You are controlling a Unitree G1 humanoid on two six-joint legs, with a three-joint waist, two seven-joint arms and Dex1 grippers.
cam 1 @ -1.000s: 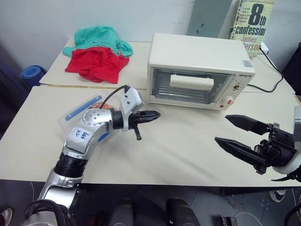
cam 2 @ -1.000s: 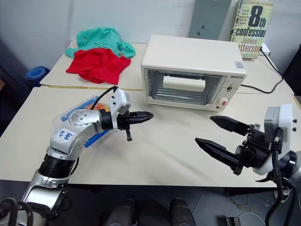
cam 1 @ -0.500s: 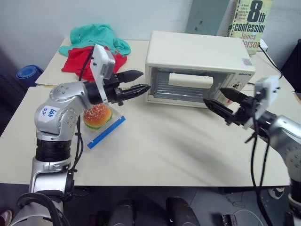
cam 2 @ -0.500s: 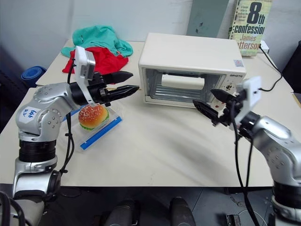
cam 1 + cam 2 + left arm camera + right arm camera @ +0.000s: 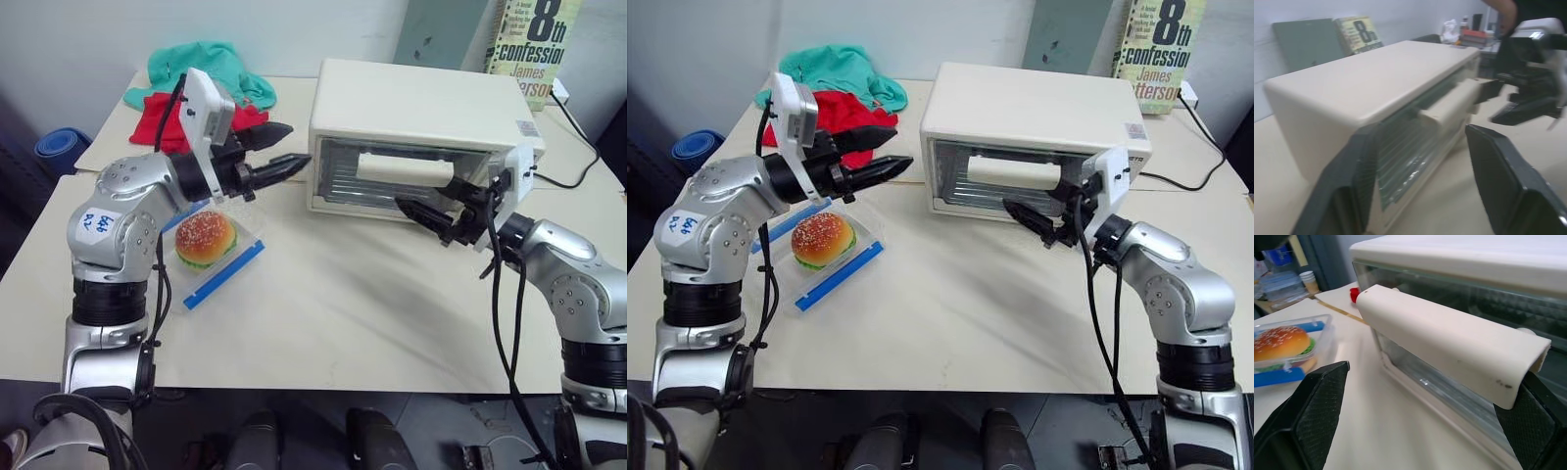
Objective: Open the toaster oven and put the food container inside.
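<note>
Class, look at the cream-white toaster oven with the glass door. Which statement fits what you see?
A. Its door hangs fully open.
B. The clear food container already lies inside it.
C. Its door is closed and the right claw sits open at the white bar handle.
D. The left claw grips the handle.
C: the cream-white toaster oven has its glass door shut, and the right claw stands open by the white bar handle, not yet gripping it.
</note>
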